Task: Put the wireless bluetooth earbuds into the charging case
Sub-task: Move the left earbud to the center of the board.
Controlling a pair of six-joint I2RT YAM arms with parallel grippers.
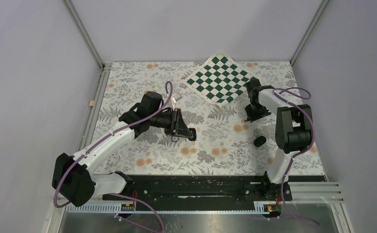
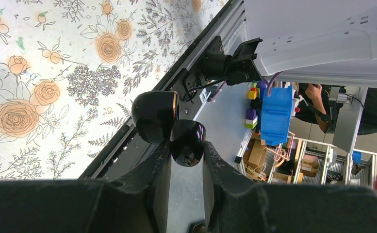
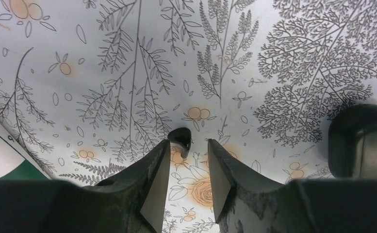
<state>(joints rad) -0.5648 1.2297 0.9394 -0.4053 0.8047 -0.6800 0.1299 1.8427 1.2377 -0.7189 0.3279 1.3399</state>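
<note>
Two grippers shared the job, as we read it. Our left gripper (image 2: 186, 148) was clamped tight on the charging case (image 2: 155, 116), held near the middle of the flowered table (image 1: 215, 160), a little toward 8 o'clock of its centre; the case hung clear of the surface. Its fingers (image 2: 157, 182) pinched one glossy half. The other half, edged with a thin gold rim, swung out toward 10 o'clock in the wrist view, so we took the lid to be open. Our right gripper (image 3: 188, 145) stood roughly a third open, tips down at about 3 o'clock of the table's centre and at 5 o'clock of the checked cloth (image 1: 220, 79). One of the wireless bluetooth earbuds (image 3: 181, 137) lay on the table at the mouth of its jaws, nearer the finger (image 3: 152, 177) on the 9 o'clock side, and was not pinched. The second bud we could not find in any view. A bigger matte black object (image 3: 361, 141) sat well off at 3 o'clock in the right wrist view; what it was we could not say. We judged the bud very light, hard and slick, apt to squirt or roll under an off-centre squeeze, so we would centre the pads across its widest part and close gently. The case looked equally slippery, so a hold on one half, clear of the hinge, suited it.
</note>
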